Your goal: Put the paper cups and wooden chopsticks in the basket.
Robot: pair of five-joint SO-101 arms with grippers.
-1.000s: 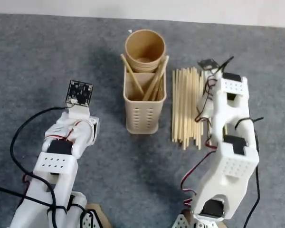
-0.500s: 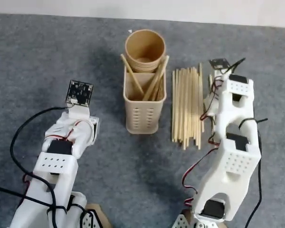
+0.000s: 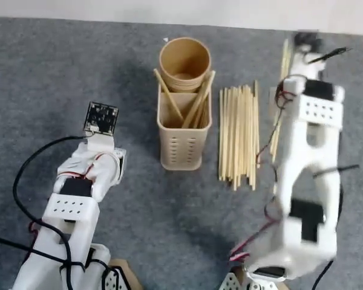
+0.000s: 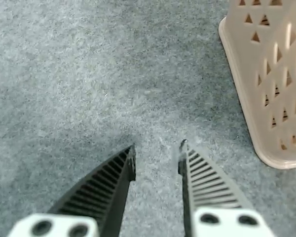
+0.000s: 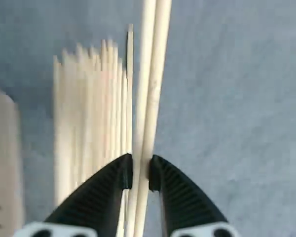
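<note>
The right gripper (image 5: pixel 139 170) pinches two wooden chopsticks (image 5: pixel 155 74) near the far edge of the table (image 3: pixel 60 66). A pile of chopsticks (image 3: pixel 237 136) lies just beside the basket (image 3: pixel 184 148), which holds a paper cup (image 3: pixel 184 57). The left gripper (image 4: pixel 157 148) is a little open, holding nothing.

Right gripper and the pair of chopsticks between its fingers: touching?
Touching. The right wrist view shows the right gripper closed on the pair of chopsticks, with both fingertips pressed against the sticks and no gap.
</note>
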